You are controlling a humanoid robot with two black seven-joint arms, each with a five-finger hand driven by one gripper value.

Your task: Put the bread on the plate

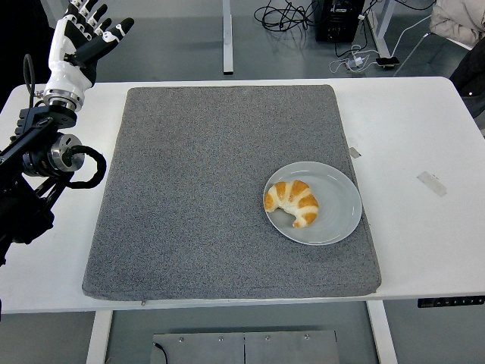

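Observation:
A golden croissant [292, 202] lies on the left half of a round grey plate [337, 205], which sits on the grey mat [204, 197] at its right side. My left hand [82, 39] is raised at the far left corner of the table, fingers spread and holding nothing, well away from the plate. My right arm is out of view.
The white table [424, 136] extends to the right of the mat, with a strip of tape [430, 183] on it. Cables and a black box [337, 19] lie on the floor beyond the far edge.

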